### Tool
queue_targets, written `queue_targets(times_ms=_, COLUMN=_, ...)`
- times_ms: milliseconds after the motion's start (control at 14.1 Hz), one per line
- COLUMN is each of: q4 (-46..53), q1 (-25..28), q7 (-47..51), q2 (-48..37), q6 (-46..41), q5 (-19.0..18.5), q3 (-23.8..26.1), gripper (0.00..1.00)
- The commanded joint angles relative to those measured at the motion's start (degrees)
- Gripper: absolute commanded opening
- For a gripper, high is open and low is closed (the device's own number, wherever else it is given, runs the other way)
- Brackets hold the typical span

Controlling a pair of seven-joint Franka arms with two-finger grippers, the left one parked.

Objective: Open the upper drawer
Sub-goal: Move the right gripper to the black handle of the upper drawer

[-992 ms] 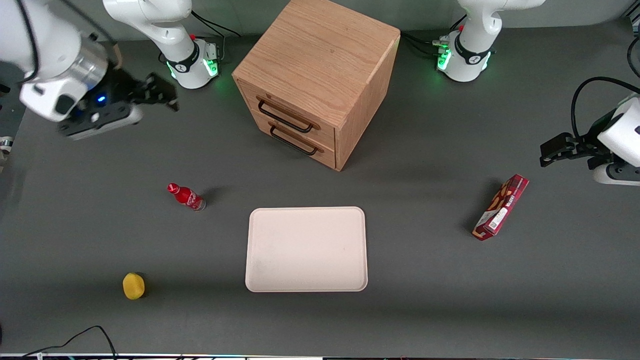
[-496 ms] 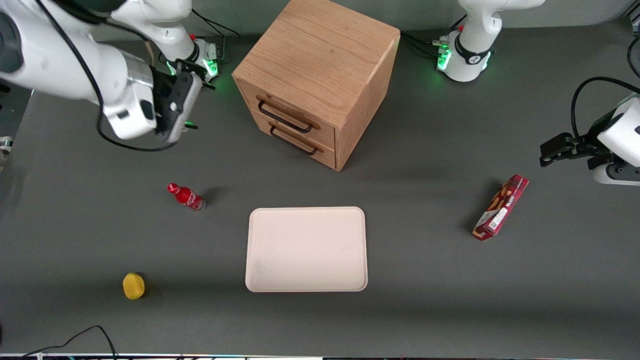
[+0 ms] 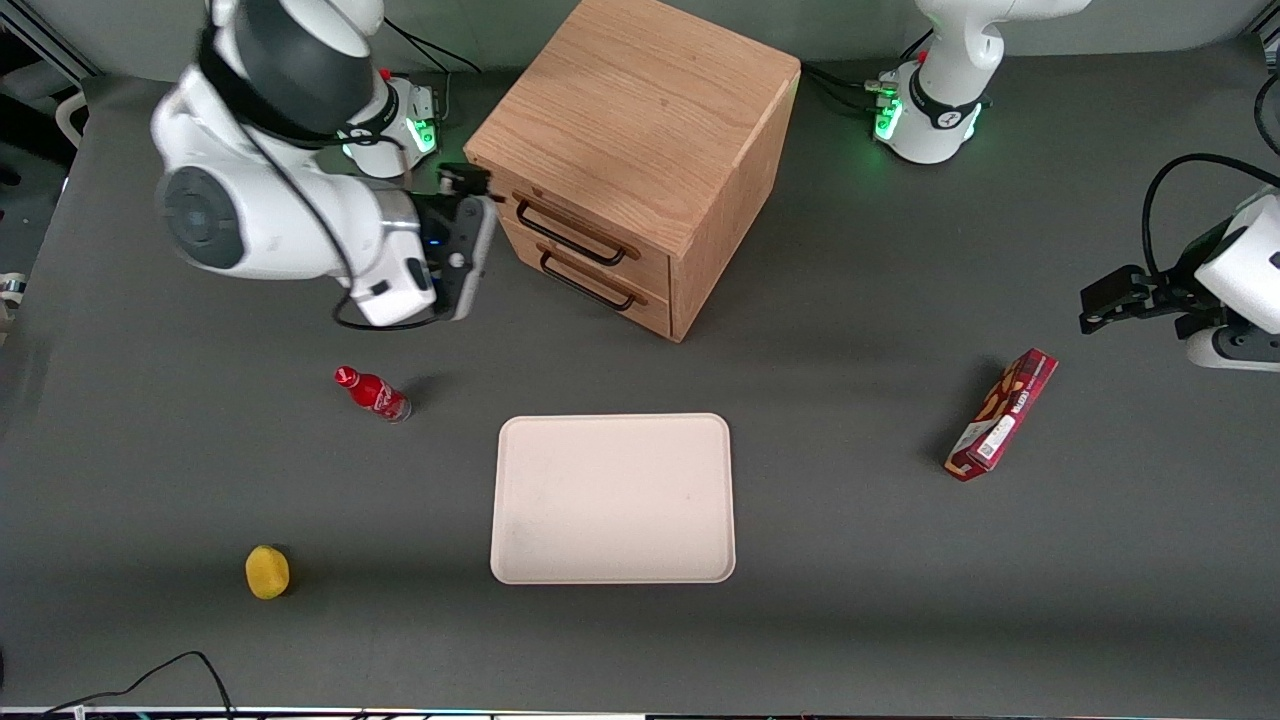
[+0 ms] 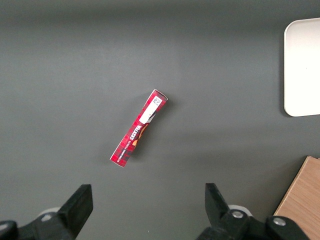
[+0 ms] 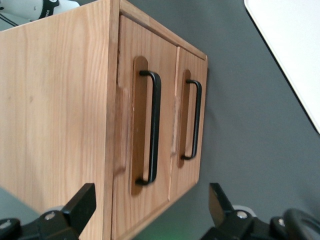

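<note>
The oak cabinet (image 3: 640,110) stands at the back middle of the table, both drawers shut. The upper drawer (image 3: 600,262) has a wide black wire handle (image 3: 568,233); the lower drawer (image 3: 645,310) sits under it. In the right wrist view the upper drawer (image 5: 125,150) and its handle (image 5: 154,127) lie between the spread fingers, with the lower drawer's handle (image 5: 195,120) beside it. My right gripper (image 3: 478,198) is open and empty. It hovers just in front of the drawer fronts, higher than the cabinet's top, at its end toward the working arm, not touching. It also shows in the right wrist view (image 5: 148,210).
A red bottle (image 3: 372,393) stands nearer the camera than the gripper. A beige tray (image 3: 612,498) lies in front of the cabinet. A yellow fruit (image 3: 267,571) sits near the front edge. A red box (image 3: 1003,413) lies toward the parked arm's end.
My right arm has swung in from the working arm's end of the table to the cabinet's front. The wrist has turned so the gripper faces the drawers. Nothing else moved.
</note>
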Motion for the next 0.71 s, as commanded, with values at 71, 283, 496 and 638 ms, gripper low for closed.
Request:
queue_targets(times_ms=71, q4=-7.52, q1=-0.14, q7=1.80, q2=-1.50, q6=7.05, q5=1.45, q3=1.36, gripper=1.00)
queue_targets(times_ms=283, q4=-10.60, q1=-0.05, q7=3.90, q2=-0.71, q6=10.92, q5=1.45, q3=1.36, gripper=1.00)
queue_targets(times_ms=496, q4=-13.59, q1=-0.14, q7=4.35, q2=-0.62, q6=14.96, q5=1.45, q3=2.67, gripper=1.00)
queue_targets(times_ms=638, q4=-15.00, q1=-0.05, q7=6.62, q2=-0.53, q6=17.42, q5=1.45, q3=3.46, gripper=1.00)
